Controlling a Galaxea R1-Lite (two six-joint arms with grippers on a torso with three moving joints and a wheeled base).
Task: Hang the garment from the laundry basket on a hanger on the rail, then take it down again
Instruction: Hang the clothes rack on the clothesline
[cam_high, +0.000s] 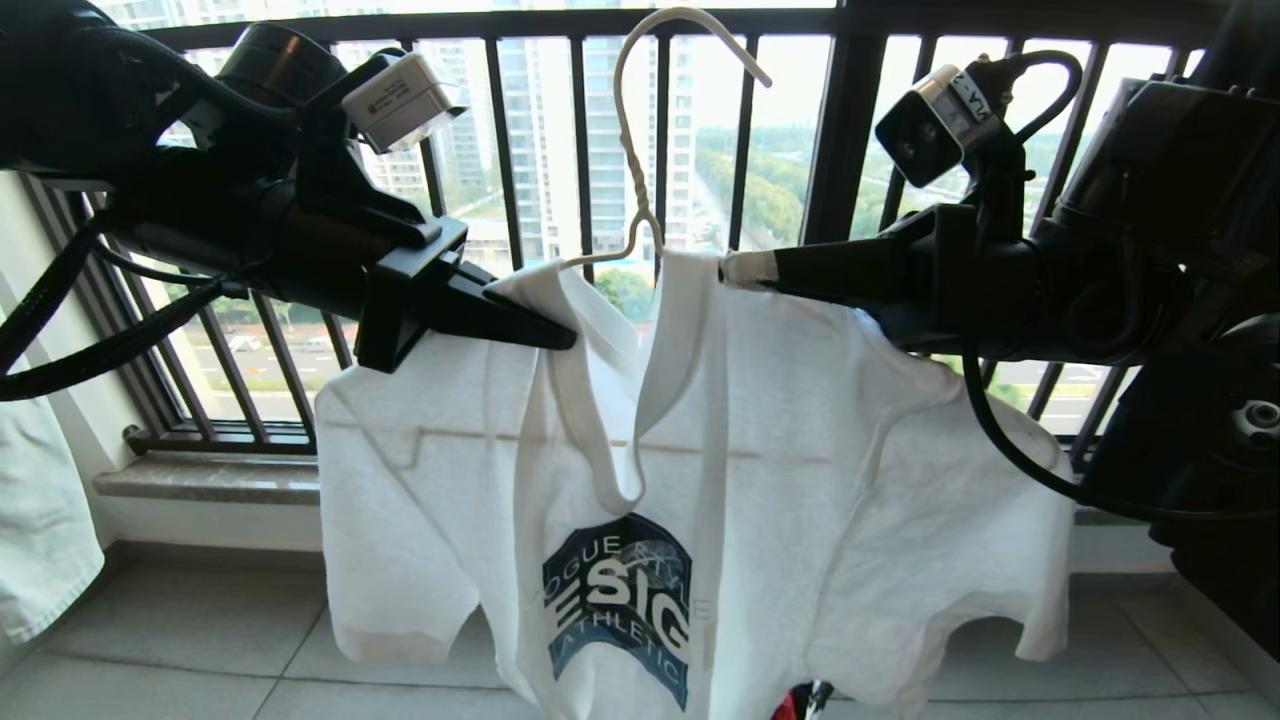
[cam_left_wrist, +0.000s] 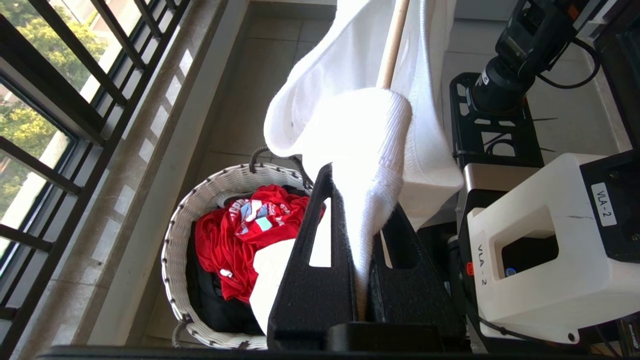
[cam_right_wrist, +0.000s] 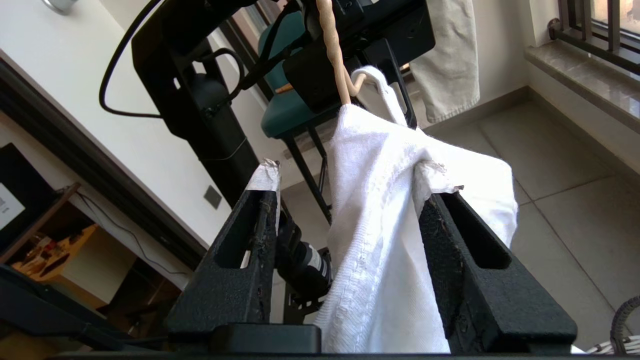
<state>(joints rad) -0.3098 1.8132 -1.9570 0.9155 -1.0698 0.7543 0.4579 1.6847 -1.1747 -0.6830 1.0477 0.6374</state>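
Note:
The garment (cam_high: 800, 450), a white T-shirt with a dark blue chest logo, hangs on the thin cream hanger (cam_high: 625, 120), whose hook rises free in front of the window bars. My left gripper (cam_high: 560, 335) is shut on the shirt's left shoulder by the collar; in the left wrist view white cloth (cam_left_wrist: 350, 130) is pinched between its jaws (cam_left_wrist: 360, 200). My right gripper (cam_high: 745, 268) is at the right shoulder, open (cam_right_wrist: 355, 185), with cloth (cam_right_wrist: 380, 200) lying loose between its fingers and draped over one tip. Below stands the laundry basket (cam_left_wrist: 200, 200). The rail is out of view.
The basket holds a red garment (cam_left_wrist: 235, 235) and dark cloth. A dark barred window railing (cam_high: 840, 130) and stone sill (cam_high: 200, 480) stand close behind the shirt. A pale garment (cam_high: 40, 520) hangs at the far left. A green chair (cam_right_wrist: 285, 105) stands behind.

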